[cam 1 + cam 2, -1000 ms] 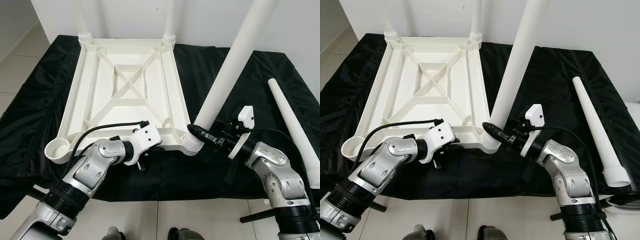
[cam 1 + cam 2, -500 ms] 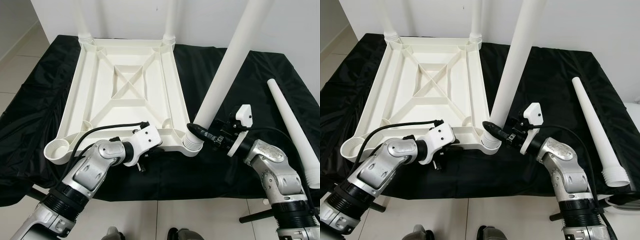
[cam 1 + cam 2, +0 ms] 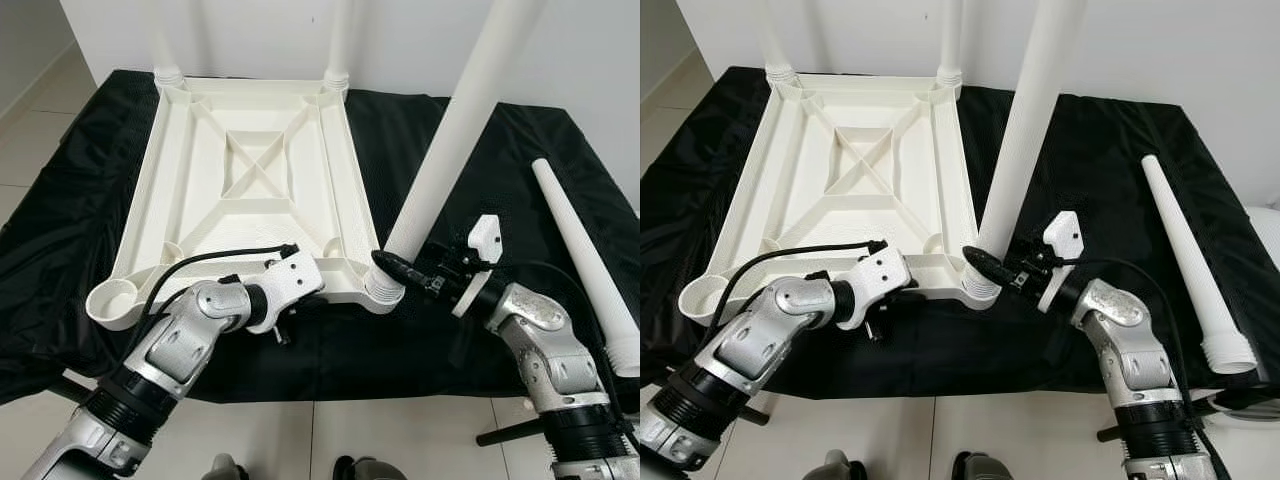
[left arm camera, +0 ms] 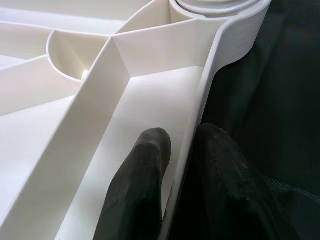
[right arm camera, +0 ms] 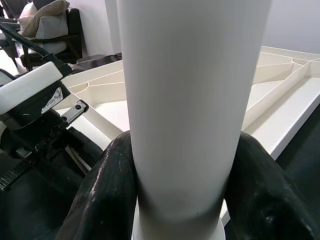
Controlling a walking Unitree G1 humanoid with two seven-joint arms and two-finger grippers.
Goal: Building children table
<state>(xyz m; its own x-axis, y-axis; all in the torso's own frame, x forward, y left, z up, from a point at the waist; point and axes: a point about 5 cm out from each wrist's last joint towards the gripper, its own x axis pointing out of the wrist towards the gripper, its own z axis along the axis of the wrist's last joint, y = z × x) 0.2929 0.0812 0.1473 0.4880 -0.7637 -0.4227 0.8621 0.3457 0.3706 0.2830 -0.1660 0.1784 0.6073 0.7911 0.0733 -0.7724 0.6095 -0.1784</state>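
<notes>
One upturned white tabletop is lying on the black-draped counter, with four white legs showing: three standing in its corner sockets and one lying loose.

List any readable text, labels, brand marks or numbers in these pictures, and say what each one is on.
No text can be read.
A small sticker on the left claw's black housing, seen from the right wrist view: print too small and blurred to read.
The white tabletop, the leg in the right claw and the loose leg: no markings seen.
</notes>
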